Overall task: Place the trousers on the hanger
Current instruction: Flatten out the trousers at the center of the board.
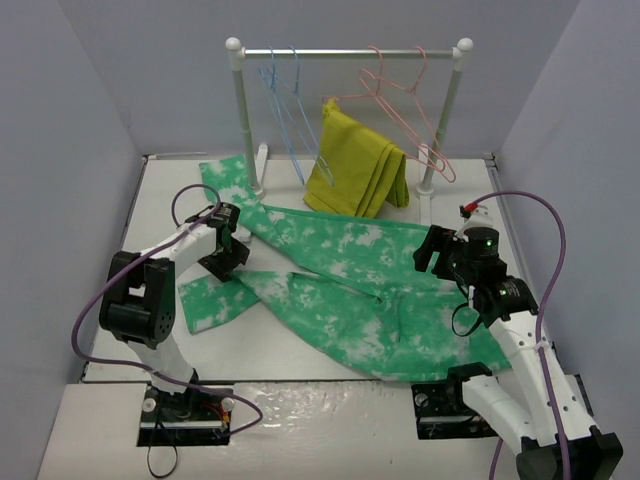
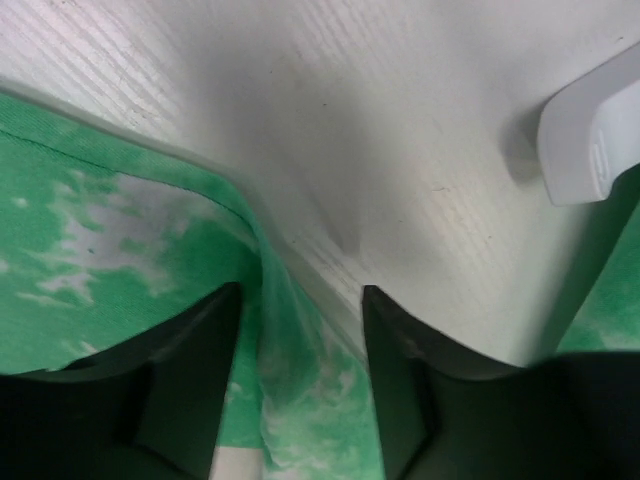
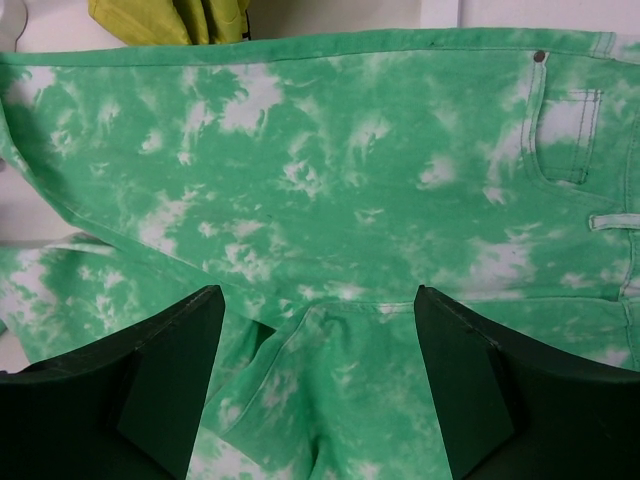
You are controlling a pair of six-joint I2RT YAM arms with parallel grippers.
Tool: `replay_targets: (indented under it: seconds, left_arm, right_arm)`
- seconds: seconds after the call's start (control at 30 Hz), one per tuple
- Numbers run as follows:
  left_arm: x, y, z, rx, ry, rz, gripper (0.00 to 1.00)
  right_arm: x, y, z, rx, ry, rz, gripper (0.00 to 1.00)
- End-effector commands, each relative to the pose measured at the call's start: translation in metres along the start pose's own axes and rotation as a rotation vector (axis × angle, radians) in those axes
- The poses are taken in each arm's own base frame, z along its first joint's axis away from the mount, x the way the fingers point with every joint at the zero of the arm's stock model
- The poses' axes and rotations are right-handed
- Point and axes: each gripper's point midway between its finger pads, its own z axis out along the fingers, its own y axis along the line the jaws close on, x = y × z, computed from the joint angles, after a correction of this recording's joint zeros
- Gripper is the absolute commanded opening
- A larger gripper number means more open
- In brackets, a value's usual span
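The trousers [image 1: 350,290] lie spread on the table [image 1: 165,200], well apart from the hanger [image 1: 285,110] on the rail [image 1: 350,52]. The left gripper [image 1: 230,262] straddles a raised fold at a leg's edge, jaws apart and not pinching. The right gripper [image 1: 432,252] hovers released over the seat. This looks like pickup: next, pinch and lift.

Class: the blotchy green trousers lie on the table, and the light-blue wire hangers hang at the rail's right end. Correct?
No: the top view shows the light-blue wire hangers at the left end of the rail. The blotchy green trousers lie on the table.
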Motion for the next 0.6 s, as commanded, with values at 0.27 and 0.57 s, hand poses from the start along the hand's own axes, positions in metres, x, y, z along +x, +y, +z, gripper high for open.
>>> replay_targets:
  seconds: [0.27, 0.57]
  left_arm:
    - [-0.069, -0.075, -0.105, 0.288, -0.207, 0.102, 0.0]
    - [-0.041, 0.003, -0.214, 0.569, -0.45, 0.13, 0.0]
  right_arm:
    - [-0.017, -0.001, -0.006, 0.018, -0.063, -0.026, 0.74]
    - [-0.016, -0.001, -0.004, 0.023, -0.045, -0.023, 0.75]
